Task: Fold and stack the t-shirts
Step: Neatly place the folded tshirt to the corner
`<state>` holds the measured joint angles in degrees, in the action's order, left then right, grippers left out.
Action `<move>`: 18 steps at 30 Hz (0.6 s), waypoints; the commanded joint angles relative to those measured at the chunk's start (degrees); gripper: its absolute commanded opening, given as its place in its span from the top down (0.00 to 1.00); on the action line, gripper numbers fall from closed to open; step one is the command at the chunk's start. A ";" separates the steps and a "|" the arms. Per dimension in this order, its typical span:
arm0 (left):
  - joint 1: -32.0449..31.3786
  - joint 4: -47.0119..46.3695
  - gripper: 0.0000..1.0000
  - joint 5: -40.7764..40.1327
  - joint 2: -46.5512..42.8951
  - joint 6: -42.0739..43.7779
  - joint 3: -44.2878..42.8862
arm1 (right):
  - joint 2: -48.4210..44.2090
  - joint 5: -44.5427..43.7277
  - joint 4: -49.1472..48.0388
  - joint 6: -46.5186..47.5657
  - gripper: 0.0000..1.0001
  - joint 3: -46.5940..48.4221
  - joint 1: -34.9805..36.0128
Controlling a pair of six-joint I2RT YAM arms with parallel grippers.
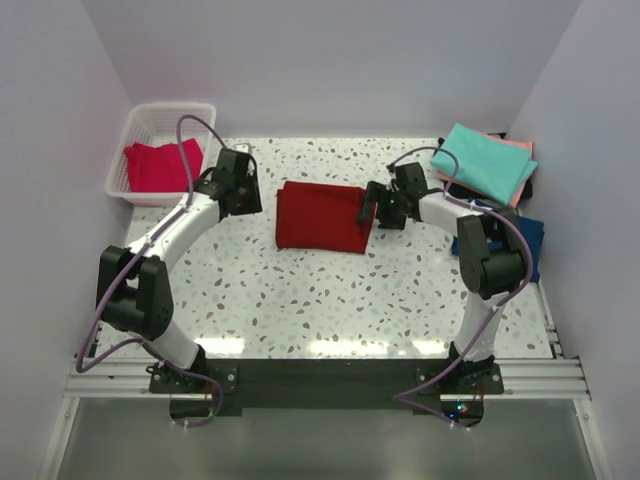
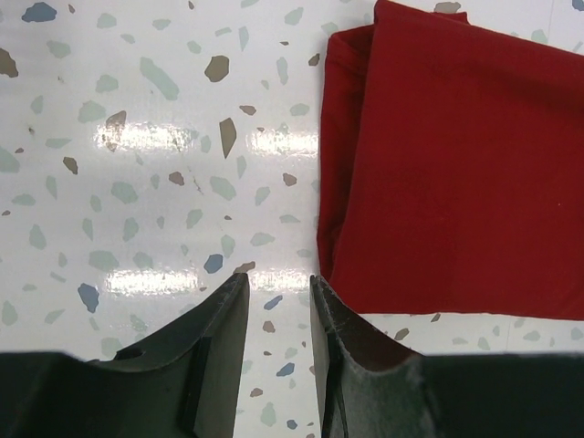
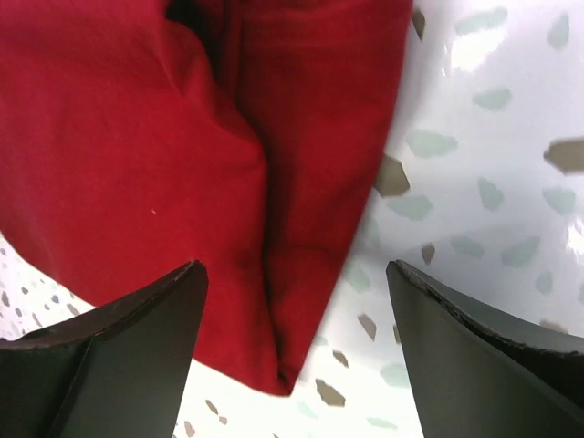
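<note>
- One table (image 1: pixel 300 300) carries everything: a flat, glossy white top speckled with grey, brown and blue chips, with bright glare from the lights on it.
- One large dark red t-shirt (image 1: pixel 320 217) lies at the middle of the table, folded into a thick, soft, matte rectangle. The left wrist view shows layered folds stacked along its left edge (image 2: pixel 456 173). The right wrist view shows a deep crease running down a rounded corner (image 3: pixel 137 164).
- One white plastic basket (image 1: pixel 140 125) with lattice walls sits in the far left corner, hard and rectangular. A purple cable from the left arm arcs across its near right side.
- One pinkish-red t-shirt (image 1: pixel 158 166) lies crumpled inside that basket.
- One teal t-shirt (image 1: pixel 487 163), folded smooth and flat, lies on top of the pile at the far right corner, set at a tilt.
- One salmon pink t-shirt (image 1: pixel 515 146) shows only as a thin edge under the teal one.
- One navy t-shirt (image 1: pixel 528 240) lies at the right edge of the table, largely hidden behind the right arm.
- One right gripper (image 3: pixel 294 269) hangs over the right edge of the dark red t-shirt, its dark, blunt fingers (image 3: pixel 128 347) spread wide with nothing clamped. The folded corner lies beneath the gap.
- One left gripper (image 2: pixel 278 283) hangs over bare table just left of the dark red t-shirt. Its black jaws are parted by a narrow gap and hold nothing, and the nearer cloth edge is just beside its right finger (image 2: pixel 351 342).
</note>
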<state>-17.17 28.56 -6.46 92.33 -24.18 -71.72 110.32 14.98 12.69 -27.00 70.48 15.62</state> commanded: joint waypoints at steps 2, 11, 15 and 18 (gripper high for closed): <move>1.08 -3.07 0.62 1.98 0.57 1.86 0.27 | 4.89 8.74 -8.29 -3.84 0.16 -1.92 -0.32; 2.31 -3.07 0.62 2.24 0.57 2.04 0.18 | 12.02 14.19 -11.02 -6.22 0.17 1.85 -0.15; 2.49 -3.07 0.62 2.24 0.74 2.04 0.09 | 14.21 15.51 -9.26 -5.34 0.23 3.70 0.03; 2.58 -2.98 0.63 2.24 0.92 1.95 0.00 | 15.36 15.17 -6.54 -4.11 0.37 5.28 0.38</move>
<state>-15.22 27.81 -4.86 93.03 -23.31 -71.46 120.75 31.75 -2.20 -33.17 75.94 14.98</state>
